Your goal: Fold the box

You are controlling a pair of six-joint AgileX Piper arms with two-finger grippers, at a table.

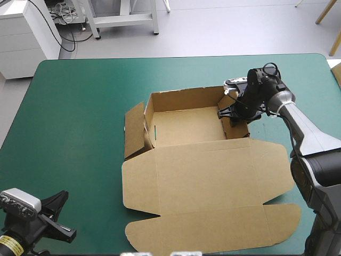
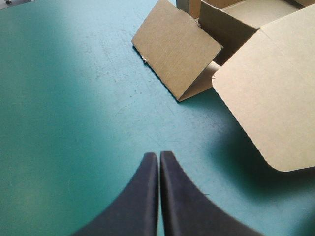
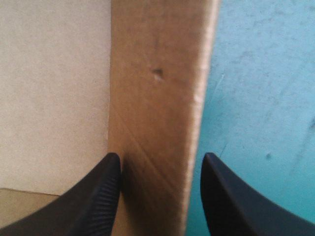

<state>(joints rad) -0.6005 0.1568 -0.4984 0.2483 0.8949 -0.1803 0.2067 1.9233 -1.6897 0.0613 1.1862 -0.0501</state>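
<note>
Brown board, half made up: the box point(image 1: 202, 176) lies right of centre on the teal-green cover point(image 1: 74, 117). Its far part is raised into an open tray, and its lid point(image 1: 213, 213) lies flat toward the table's near edge. The tray's right wall point(image 3: 157, 98) stands upright between the black fingers of the right gripper point(image 3: 160, 162). These are spread wide, one inside the tray and one outside over the cover; whether either touches the board cannot be told. On the opposite side the left flap point(image 2: 177, 46) leans outward, not tucked. The left gripper point(image 2: 158, 155) hangs well apart over bare cover near the table's near left corner, its fingers pressed together in a point and holding nothing.

The sheet looks light and stiff, likely to bend cleanly only along its creases and to spring back if let go. Its faces look smooth, so a push may slide the whole box. The best hold appears to be a wall's top edge, pinched across its thickness, while the other arm holds the tray floor or lid down. Squeezed too hard at mid-panel, the board could dent.
</note>
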